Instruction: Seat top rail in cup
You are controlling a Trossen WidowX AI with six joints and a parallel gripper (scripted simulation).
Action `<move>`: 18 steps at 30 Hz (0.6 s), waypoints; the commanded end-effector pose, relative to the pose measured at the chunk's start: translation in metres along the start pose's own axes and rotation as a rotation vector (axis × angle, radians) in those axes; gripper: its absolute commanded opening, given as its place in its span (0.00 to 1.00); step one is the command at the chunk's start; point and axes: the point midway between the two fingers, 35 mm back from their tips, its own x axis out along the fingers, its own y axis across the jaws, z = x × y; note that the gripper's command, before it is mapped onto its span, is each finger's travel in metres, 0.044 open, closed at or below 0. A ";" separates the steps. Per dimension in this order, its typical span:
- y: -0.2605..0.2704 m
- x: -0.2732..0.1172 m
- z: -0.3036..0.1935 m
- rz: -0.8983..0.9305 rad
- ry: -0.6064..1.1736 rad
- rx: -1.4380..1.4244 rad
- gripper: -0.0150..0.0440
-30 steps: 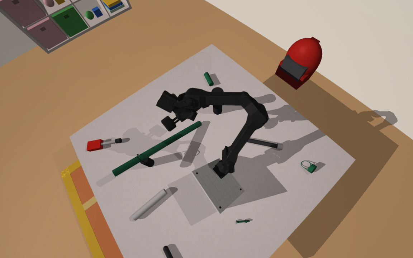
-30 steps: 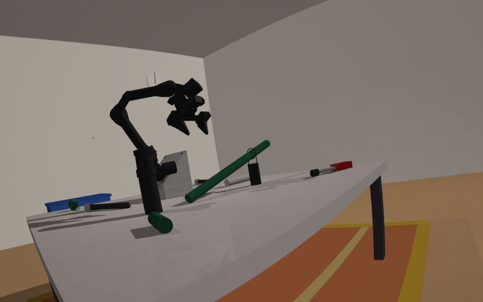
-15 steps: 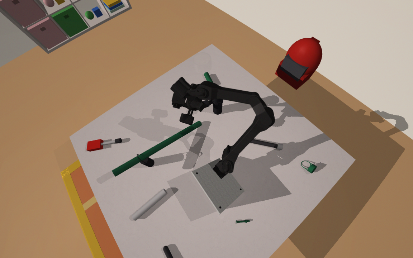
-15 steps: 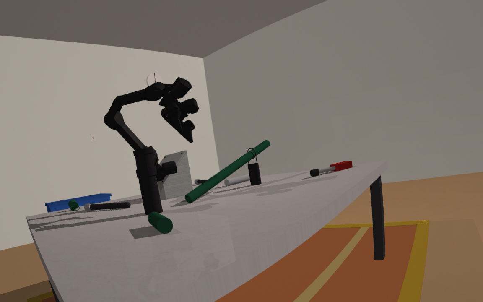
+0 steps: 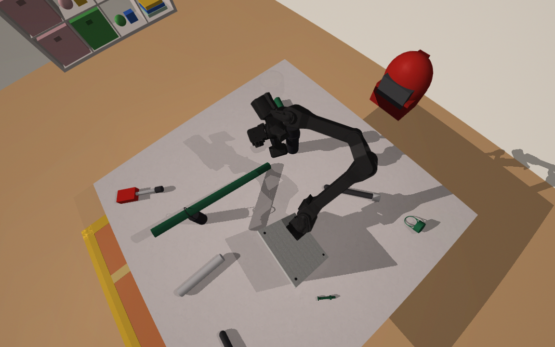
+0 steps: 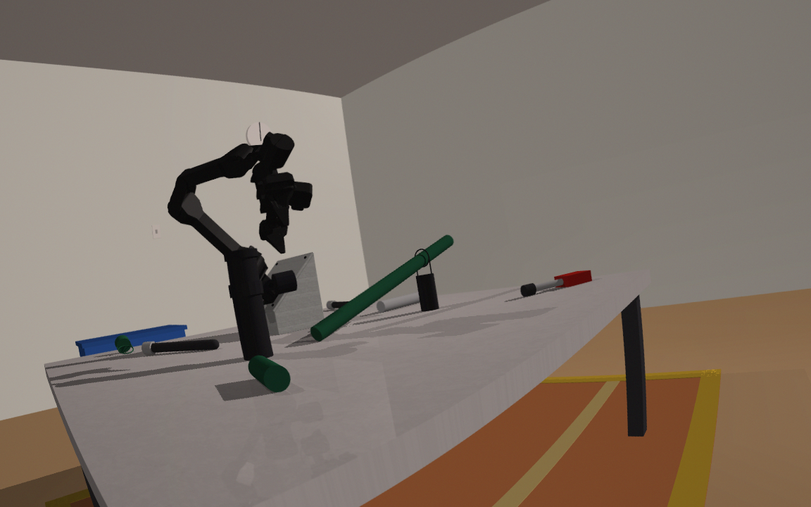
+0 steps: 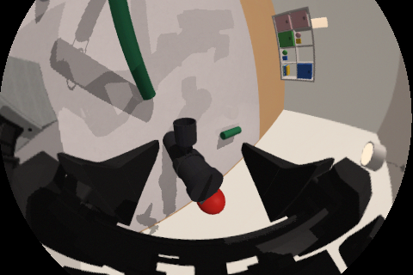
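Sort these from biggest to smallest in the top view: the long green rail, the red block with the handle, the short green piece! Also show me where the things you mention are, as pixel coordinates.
1. long green rail [image 5: 210, 199] [image 6: 383, 286] [image 7: 122, 26]
2. red block [image 5: 127, 194] [image 6: 573, 277]
3. short green piece [image 5: 278, 102] [image 6: 269, 373] [image 7: 231, 132], partly hidden

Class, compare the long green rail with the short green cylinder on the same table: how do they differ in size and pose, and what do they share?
Size: the rail is long and slender; the short cylinder is stubby.

Pose: the rail slopes, one end raised through a thin loop on the short black post; the cylinder lies on its side on the tabletop.

Both are round and dark green.
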 end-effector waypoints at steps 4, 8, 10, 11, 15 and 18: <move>-0.001 0.002 -0.007 -0.003 0.012 -0.064 1.00; 0.006 0.016 -0.007 -0.002 0.011 -0.063 1.00; 0.014 0.029 -0.007 -0.002 0.011 -0.063 1.00; 0.018 0.036 -0.008 -0.003 0.012 -0.063 1.00; 0.025 0.047 -0.009 -0.005 0.013 -0.063 1.00; 0.025 0.049 -0.009 -0.004 0.013 -0.063 1.00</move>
